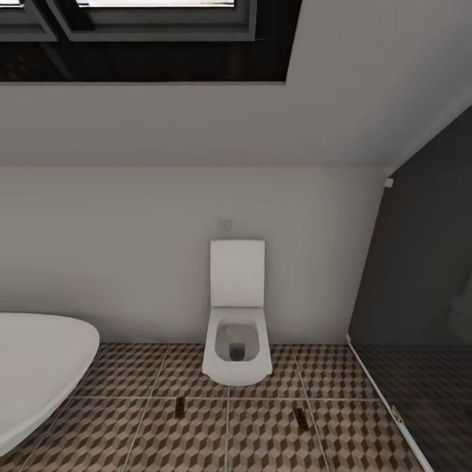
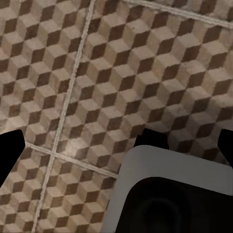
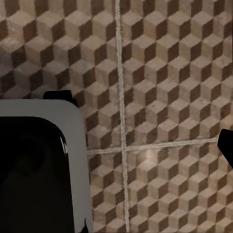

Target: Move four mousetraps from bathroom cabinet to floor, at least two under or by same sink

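You had two mousetraps (image 1: 180, 407) (image 1: 301, 418) on the bathroom floor (image 1: 262, 439) near the toilet (image 1: 236, 347); both end effectors' fingers stood apart, empty.

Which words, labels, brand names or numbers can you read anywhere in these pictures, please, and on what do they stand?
None can be read.
The small pale square plate on the wall above the white toilet is too small to tell whether it bears text.

Bathroom floor (image 3: 165, 97) is showing brown, beige and white cube-pattern tiles, with two pale grout lines crossing. A grey-and-black robot body part (image 3: 39, 165) is covering one corner. A dark fingertip (image 3: 226, 143) is protruding at the edge; gripper state is unreadable.
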Controlling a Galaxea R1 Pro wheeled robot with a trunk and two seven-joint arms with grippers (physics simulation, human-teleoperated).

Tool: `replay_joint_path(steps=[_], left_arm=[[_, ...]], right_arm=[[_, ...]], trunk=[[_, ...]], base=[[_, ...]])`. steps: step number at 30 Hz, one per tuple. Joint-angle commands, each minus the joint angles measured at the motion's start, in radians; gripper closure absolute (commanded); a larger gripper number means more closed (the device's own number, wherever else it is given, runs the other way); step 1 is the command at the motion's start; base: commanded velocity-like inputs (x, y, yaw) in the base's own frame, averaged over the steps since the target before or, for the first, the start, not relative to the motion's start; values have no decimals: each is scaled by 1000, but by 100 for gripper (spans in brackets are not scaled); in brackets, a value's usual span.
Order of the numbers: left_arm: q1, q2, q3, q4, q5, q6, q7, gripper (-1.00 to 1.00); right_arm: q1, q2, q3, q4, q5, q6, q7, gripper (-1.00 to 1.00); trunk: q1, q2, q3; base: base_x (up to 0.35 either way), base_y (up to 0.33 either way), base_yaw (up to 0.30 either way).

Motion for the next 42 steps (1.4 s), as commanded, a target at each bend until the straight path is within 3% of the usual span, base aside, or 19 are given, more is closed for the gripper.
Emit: replay_joint_path(steps=[1, 10, 27, 42], left_arm=[[0, 0, -9, 0, 7, -3, 3, -100], [0, -1, -8, 1, 7, -6, 2, -100], [0, -3, -9, 1, 6, -5, 1, -100], [0, -4, -9, 1, 7, -6, 1, -100]], right_arm=[[-1, 0, -3, 2, -12, -6, 1, -100], [0, 7, -2, -1, -52, -5, 11, -100], [0, 13, 6, -3, -48, 0, 76, -100], [0, 29, 8, -3, -46, 7, 91, -100]], trunk=[[-4, 7, 2], [-39, 70, 30], [-104, 189, 84], [-161, 294, 131]], base=[[0, 0, 0], [0, 0, 0], [0, 0, 0], [0, 0, 0]])
